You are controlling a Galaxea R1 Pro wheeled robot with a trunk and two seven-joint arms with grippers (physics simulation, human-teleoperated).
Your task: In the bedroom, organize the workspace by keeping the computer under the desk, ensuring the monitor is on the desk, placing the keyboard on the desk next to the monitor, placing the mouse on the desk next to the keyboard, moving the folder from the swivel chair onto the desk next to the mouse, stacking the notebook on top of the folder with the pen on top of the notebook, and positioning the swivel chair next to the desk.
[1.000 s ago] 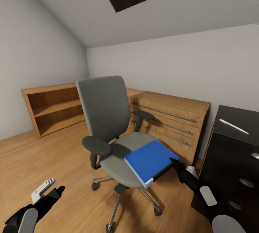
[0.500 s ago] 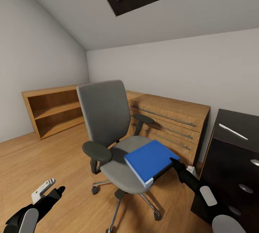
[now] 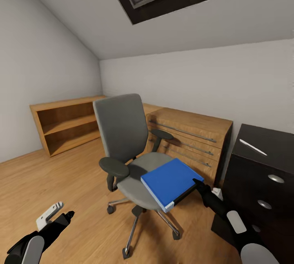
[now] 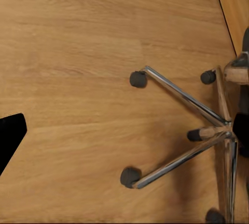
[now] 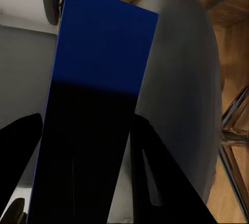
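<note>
Right claw (image 3: 199, 183): clamped on the folder's (image 3: 169, 181) near corner; in the right wrist view your fingers (image 5: 150, 172) sit either side of the blue cover (image 5: 98, 53).
Left claw (image 3: 61, 214): lower left of the head view, over bare wood floor (image 3: 49, 174), holding nothing; can't tell if fingers are apart or together.
Folder: centre-right of head view, tilted, far part over the swivel chair's (image 3: 122, 133) seat, near white-striped edge past the seat front. Can't tell if it's touching the cushion or lifted clear.
Chair: mid-frame, chrome base on casters (image 4: 137, 79).
Surroundings: oak shelf unit (image 3: 65, 125) at left, oak drawers (image 3: 192, 133) behind the chair, black cabinet (image 3: 261, 162) at right.
Risk 1: you've got an edge grip only, so the folder's wt may pivot it out if you swing fast.
Risk 2: dragging vs lifting could roll the chair away or snag the armrest (image 3: 114, 167).
Risk 3: the black cabinet's near your right arm, so watch the elbow when turning.
</note>
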